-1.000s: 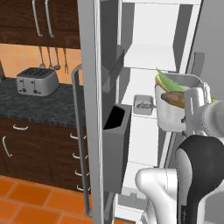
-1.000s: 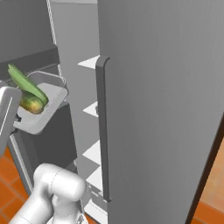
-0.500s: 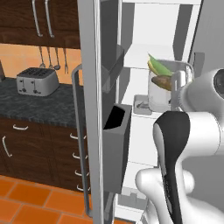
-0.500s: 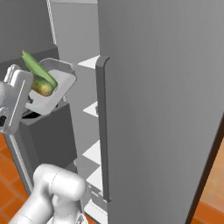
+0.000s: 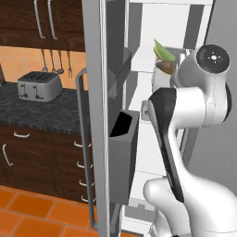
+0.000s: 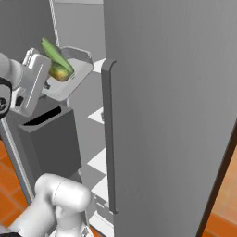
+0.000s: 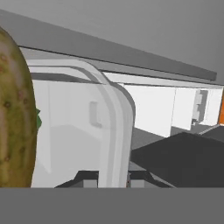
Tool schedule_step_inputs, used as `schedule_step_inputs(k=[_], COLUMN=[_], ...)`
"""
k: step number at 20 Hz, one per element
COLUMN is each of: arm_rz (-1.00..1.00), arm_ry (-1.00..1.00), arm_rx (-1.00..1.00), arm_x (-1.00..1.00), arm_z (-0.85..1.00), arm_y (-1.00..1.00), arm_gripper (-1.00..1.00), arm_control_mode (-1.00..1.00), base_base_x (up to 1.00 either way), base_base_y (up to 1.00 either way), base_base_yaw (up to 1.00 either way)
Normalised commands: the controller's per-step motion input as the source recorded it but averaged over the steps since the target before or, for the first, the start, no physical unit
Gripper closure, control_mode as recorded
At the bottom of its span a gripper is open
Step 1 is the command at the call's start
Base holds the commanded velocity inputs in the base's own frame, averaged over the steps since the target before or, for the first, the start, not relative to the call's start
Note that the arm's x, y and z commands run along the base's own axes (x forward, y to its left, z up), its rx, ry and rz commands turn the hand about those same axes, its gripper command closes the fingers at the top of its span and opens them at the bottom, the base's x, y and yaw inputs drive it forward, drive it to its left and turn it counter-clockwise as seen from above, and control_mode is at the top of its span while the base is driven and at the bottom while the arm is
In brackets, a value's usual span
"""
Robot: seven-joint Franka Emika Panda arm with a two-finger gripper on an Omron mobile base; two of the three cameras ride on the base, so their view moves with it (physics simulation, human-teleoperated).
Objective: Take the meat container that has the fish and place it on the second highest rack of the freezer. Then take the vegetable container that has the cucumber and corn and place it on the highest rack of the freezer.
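The tool (image 7: 113, 179) is clenched on the rim of the vegetable container (image 6: 76, 74), a pale grey tray, and holds it up high in the air. In the hand view the tray's rounded rim runs down between the two dark tips.

The corn (image 6: 54, 54) lies in the tray and its green end sticks up over the tray's edge. The cucumber (image 6: 59, 72) sits just beside it, lower down. From the left base view the corn's (image 5: 163, 50) green tip shows to the left of the arm's big white joint, in front of the open freezer (image 5: 155, 28).

The tray is tilted, with its far edge near the highest rack (image 6: 99, 64). It is not resting on that white shelf. More white shelves step down below it, well apart from one another, with open room between them.

The freezer's open door (image 5: 99, 115) stands to the left of the arm. A dark bin (image 5: 124, 159) hangs on the door's inner side, below the tray. The other door (image 6: 166, 115) is shut, and its long handle (image 6: 109, 139) runs down close beside the shelves.

Far to the left, a toaster (image 5: 39, 86) sits on the dark desk (image 5: 41, 113), well apart from the arm.
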Motion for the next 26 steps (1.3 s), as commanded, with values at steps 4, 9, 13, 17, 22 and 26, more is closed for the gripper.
schedule_step_inputs(k=[4,9,13,17,22,26], arm_rz=[0.0,-0.01,-0.02,0.0,0.0,0.0], arm_ry=[-0.14,-0.04,0.0,0.02,0.02,0.0], arm_rx=[0.03,0.0,0.0,0.0,0.0,0.0], arm_x=[0.24,0.55,0.53,0.54,0.62,0.54], arm_z=[0.06,0.0,0.0,0.01,0.0,0.0], arm_y=[-0.41,-0.04,0.01,-0.09,-0.03,-0.31], arm_gripper=[1.0,1.0,1.0,1.0,1.0,1.0], arm_control_mode=[-1.0,-1.0,-1.0,-1.0,-1.0,-1.0], base_base_x=[0.0,0.0,0.0,0.0,0.0,0.0], base_base_y=[0.0,0.0,0.0,0.0,0.0,0.0], base_base_yaw=[0.0,0.0,0.0,0.0,0.0,0.0])
